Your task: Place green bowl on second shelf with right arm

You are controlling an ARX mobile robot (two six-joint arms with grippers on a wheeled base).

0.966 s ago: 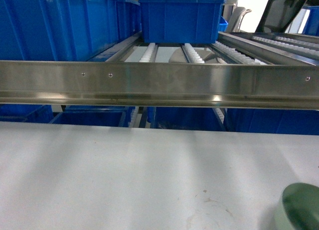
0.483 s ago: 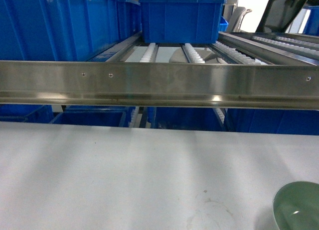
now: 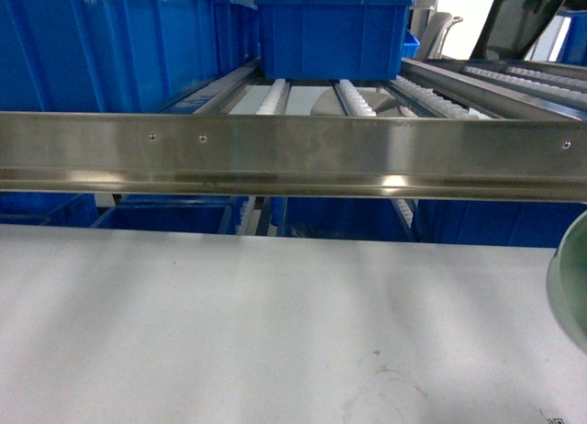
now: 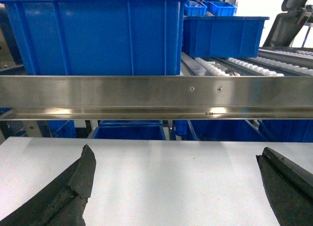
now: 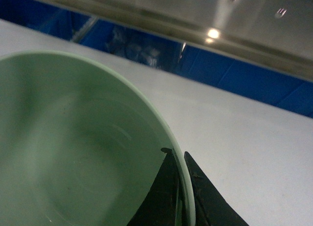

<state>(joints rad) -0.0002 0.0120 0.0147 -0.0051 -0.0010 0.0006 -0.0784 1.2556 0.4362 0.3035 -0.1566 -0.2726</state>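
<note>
The green bowl [image 3: 570,275] shows as a pale mint arc at the head view's right edge, lifted above the white table [image 3: 229,332] and just below the steel rail [image 3: 293,153]. It fills the left of the right wrist view as the green bowl [image 5: 73,147], interior facing the camera. My right gripper [image 5: 176,153] is shut on its rim, one black finger inside and one outside. A roller shelf [image 3: 312,101] lies behind the rail. Whether that is the second shelf I cannot tell. My left gripper [image 4: 177,150] hangs open over the table with nothing between its fingers.
A blue bin [image 3: 332,37] sits at the back of the roller shelf, with a larger blue bin [image 3: 110,48] on the left. More blue bins [image 3: 165,217] stand on the level under the rail. A second roller lane [image 3: 514,80] runs at the right.
The bowl has risen from the head view's lower right corner to its right edge, close under the rail, and has tilted on the way. The left gripper has not moved.
</note>
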